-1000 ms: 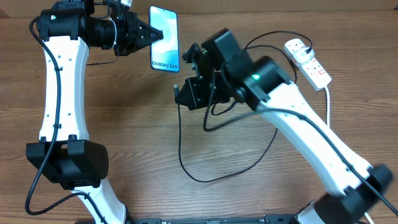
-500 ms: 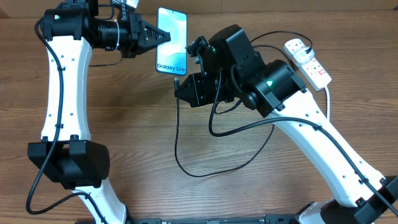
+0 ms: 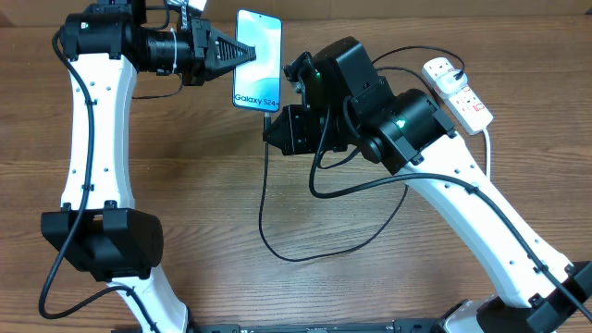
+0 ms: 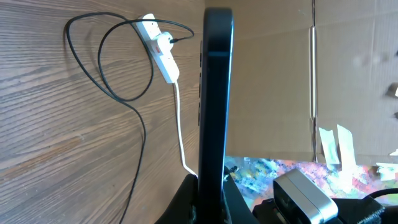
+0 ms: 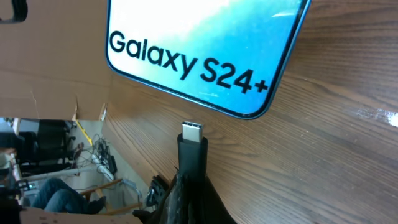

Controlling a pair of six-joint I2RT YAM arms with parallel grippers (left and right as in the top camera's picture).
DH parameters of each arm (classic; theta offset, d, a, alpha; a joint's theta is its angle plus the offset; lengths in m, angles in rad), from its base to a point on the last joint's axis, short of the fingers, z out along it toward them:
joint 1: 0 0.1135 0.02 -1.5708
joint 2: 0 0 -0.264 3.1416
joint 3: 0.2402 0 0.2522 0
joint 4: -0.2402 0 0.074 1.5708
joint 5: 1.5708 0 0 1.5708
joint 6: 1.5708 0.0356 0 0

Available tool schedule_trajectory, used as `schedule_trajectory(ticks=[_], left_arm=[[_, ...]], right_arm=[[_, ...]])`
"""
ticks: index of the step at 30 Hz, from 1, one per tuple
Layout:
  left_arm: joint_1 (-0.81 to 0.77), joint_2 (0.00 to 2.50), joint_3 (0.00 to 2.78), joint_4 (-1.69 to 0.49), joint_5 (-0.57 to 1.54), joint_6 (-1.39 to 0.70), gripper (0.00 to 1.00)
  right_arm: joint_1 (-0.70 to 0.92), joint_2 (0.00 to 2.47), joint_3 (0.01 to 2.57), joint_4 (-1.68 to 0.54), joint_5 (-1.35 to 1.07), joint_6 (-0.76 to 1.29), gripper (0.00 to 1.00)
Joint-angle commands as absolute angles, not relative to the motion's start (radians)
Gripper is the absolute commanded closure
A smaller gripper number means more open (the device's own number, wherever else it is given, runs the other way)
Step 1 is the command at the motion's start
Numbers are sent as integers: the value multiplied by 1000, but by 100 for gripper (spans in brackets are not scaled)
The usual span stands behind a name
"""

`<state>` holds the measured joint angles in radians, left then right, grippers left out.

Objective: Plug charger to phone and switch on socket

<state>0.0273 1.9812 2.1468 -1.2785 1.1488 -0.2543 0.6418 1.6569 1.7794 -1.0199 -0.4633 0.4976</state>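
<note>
Looking from overhead: we see the left gripper (image 3: 242, 54) clamped on one long edge of the phone (image 3: 257, 60), which seems held clear of the worktop (image 3: 185, 213), screen up. The right gripper (image 3: 271, 120) pinches the charger (image 3: 262, 199) just below the phone's lower end. The socket (image 3: 458, 91) lies well apart, far right.
Left wrist: we see the phone (image 4: 216, 93) edge-on with the gripper closed on it; the socket (image 4: 163, 53) and cable loops lie beyond.
Right wrist: this gripper is closed around the charger's connector (image 5: 192, 134), whose tip is just short of the phone's bottom edge, not yet in.
Risk, alignment: we judge an off-line tip would strike the frame beside the port.
Risk, grip: the push could twist the phone in its edge hold.
Risk, cable: the slack loop might snag the arm.
</note>
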Motion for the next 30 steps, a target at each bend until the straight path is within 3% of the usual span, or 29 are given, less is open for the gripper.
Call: schedule_trajectory(ticks=[1,30], left_arm=[[23,1969,2148,-1271,1205,-232,96],[-6,1969,2148,-1271,1192,-201,96]], right_arm=[[655,1653,1795,-1007,-452,525,96],[682,1710,1795,-980,-419,553,96]])
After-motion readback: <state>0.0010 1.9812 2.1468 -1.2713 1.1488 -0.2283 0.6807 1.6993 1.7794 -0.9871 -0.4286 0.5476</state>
